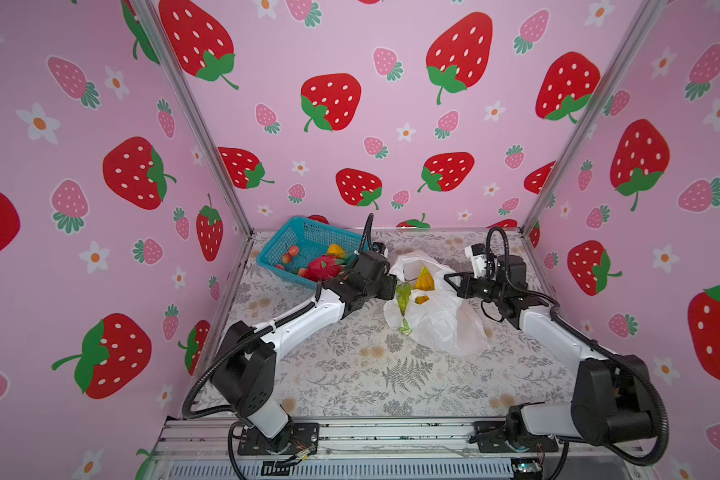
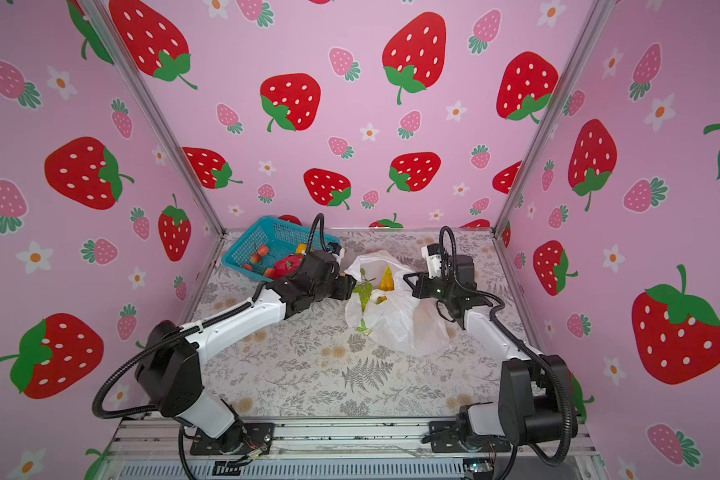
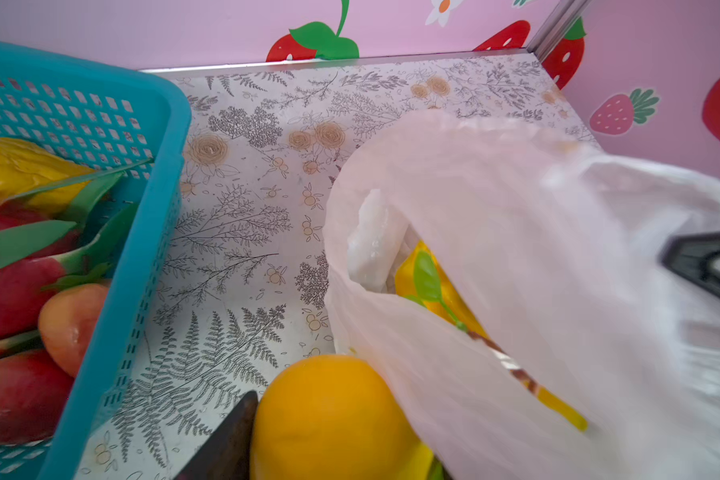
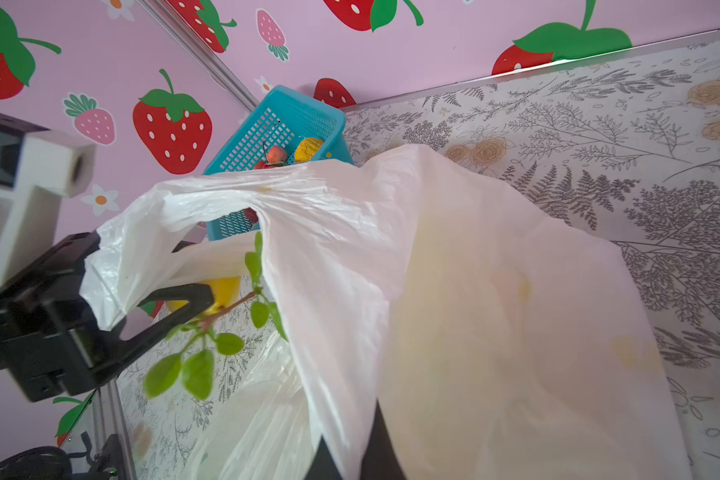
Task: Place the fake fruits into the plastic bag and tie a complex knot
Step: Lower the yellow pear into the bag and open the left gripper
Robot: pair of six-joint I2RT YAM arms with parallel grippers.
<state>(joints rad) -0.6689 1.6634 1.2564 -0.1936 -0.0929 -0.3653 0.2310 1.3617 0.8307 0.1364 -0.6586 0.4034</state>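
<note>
Two arms meet over the plastic bag (image 1: 433,316), which sits near the middle of the floral counter (image 1: 350,374) with its mouth held open toward the back. We see the left gripper (image 1: 393,286) at the bag's left rim, pinching a yellow-orange fruit (image 3: 329,419) with a leafy twig (image 4: 208,345); in the left wrist view that fruit sits between the fingers, right at the lip of the bag. The right gripper (image 1: 454,282) is pressed together on the bag's right edge, lifting the thin plastic; in the right wrist view the film drapes over its finger (image 4: 350,457). Inside the bag we make out yellow and green fruit (image 1: 424,280) in both top views. The teal basket (image 1: 283,241) stands at the back left of the counter, apart from the bag, holding a pink dragon fruit (image 1: 325,266), small reddish fruits (image 1: 292,253) and a yellow one (image 1: 335,249).
</note>
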